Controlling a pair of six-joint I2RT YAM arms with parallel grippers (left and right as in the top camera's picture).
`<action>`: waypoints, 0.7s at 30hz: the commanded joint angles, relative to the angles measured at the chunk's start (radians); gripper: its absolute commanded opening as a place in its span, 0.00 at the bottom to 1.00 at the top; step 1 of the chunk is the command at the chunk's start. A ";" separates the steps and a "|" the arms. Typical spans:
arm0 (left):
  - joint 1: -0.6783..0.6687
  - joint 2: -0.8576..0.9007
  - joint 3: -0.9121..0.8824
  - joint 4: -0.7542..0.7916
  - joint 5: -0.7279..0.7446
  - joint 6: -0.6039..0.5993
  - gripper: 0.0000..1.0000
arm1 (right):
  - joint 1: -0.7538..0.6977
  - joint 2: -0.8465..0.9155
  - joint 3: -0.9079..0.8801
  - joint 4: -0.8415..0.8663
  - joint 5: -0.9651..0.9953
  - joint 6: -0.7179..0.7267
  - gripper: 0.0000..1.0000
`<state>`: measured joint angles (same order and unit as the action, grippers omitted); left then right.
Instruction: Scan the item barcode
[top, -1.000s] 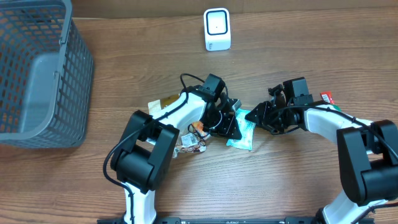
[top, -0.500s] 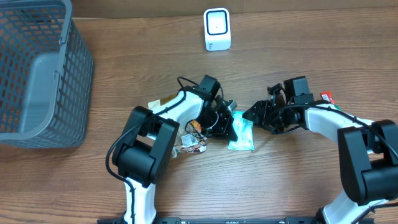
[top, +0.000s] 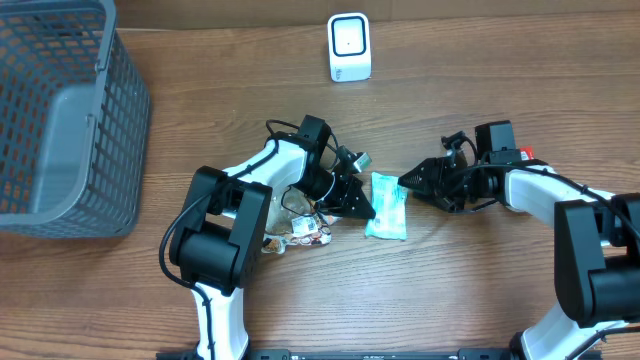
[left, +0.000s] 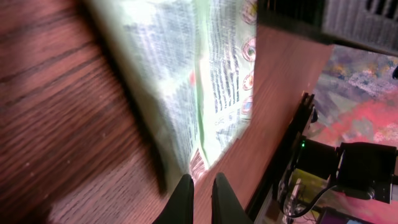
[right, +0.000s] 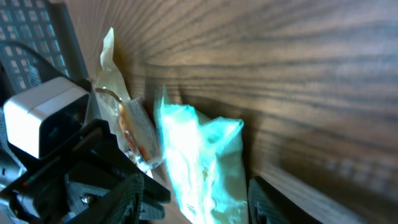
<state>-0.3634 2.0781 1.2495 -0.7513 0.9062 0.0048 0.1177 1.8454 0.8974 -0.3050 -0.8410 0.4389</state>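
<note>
The item, a pale teal packet (top: 386, 205), lies flat on the wooden table between the two arms. My left gripper (top: 364, 210) rests just off its left edge with the jaws shut and nothing between them. Through the left wrist camera the printed packet (left: 186, 81) fills the space ahead of that gripper (left: 203, 179). My right gripper (top: 410, 183) stands open at the packet's upper right corner. Its wrist camera shows the packet (right: 199, 155) lying between its spread fingers (right: 134, 199). No barcode can be read in any view. The white scanner (top: 349, 47) stands at the table's far edge.
A grey mesh basket (top: 60, 120) fills the far left. Clear wrapped snacks (top: 300, 228) and a tan packet (top: 262, 165) lie under the left arm. A small red item (top: 527, 155) sits beside the right arm.
The left gripper has closed and pulled back to the left, uncovering the packet. The right gripper has stayed in about the same place and opened wider.
</note>
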 joint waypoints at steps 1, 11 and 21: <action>-0.005 -0.040 0.010 -0.001 0.043 0.040 0.04 | 0.008 0.012 0.001 -0.020 -0.017 0.051 0.54; -0.035 -0.040 0.010 -0.004 -0.111 -0.068 0.04 | 0.008 0.012 0.000 0.012 0.092 -0.002 0.50; -0.130 -0.038 0.010 0.027 -0.316 -0.231 0.09 | 0.097 0.013 0.000 0.015 0.251 -0.002 0.48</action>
<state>-0.4740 2.0678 1.2499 -0.7399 0.6830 -0.1532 0.1699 1.8462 0.8963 -0.2977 -0.6807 0.4480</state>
